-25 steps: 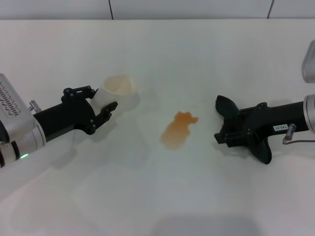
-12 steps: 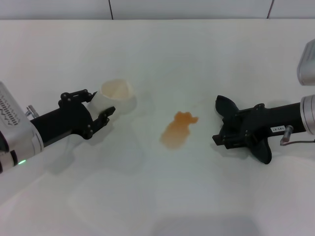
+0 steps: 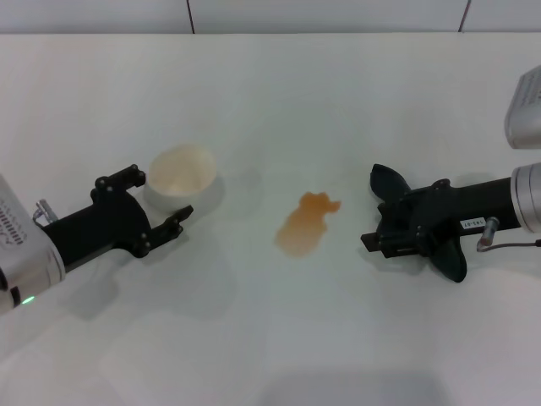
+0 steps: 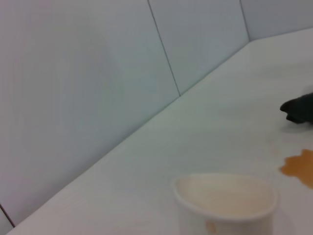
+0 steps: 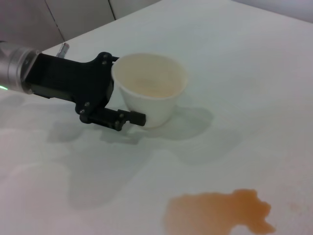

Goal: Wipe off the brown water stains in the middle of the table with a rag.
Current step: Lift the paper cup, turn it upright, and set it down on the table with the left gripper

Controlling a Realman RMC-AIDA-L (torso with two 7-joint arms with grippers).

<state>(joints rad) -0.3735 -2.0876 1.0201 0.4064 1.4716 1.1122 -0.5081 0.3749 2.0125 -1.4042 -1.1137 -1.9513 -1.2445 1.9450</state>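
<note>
A whitish, translucent paper-like cup (image 3: 179, 175) stands upright on the worktop, in its left half and about midway between the far and near edges. Its mouth is open and round, and the inside shows a faint orange tint low down. In the left wrist view the cup (image 4: 226, 203) bears a small orange spot on its outer wall. It casts a soft shadow on the surface beside it. Beyond the worktop's far edge rises a pale panelled wall (image 4: 98, 73) with thin dark seams.
</note>
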